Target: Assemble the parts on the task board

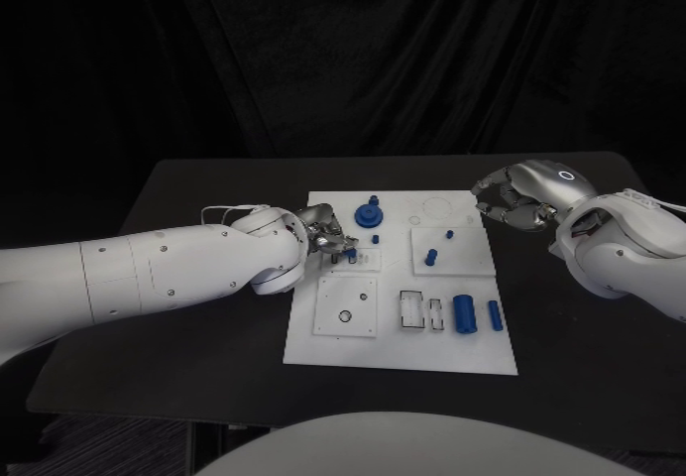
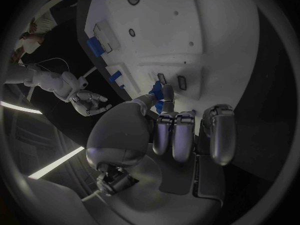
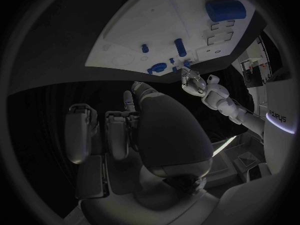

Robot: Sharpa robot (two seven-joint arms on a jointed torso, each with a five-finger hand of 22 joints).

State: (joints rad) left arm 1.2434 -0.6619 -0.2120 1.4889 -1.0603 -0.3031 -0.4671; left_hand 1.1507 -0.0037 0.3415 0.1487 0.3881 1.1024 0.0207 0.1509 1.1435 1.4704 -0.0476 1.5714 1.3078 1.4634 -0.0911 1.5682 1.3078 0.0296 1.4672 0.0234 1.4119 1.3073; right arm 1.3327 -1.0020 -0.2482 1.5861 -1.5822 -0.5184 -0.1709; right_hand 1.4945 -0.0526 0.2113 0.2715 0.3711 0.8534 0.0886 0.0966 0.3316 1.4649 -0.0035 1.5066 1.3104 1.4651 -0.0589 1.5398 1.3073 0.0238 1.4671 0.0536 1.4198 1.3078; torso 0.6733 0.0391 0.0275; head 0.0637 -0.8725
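Currently the left hand is pinching a small blue part between its fingertips, just above a raised white block at the left side of the task board. The right hand is hovering over the counter beside the board's far right corner, fingers curled inward and holding nothing. On the board, a blue stepped piece is standing near the far edge, and a large blue cylinder is lying toward the near right.
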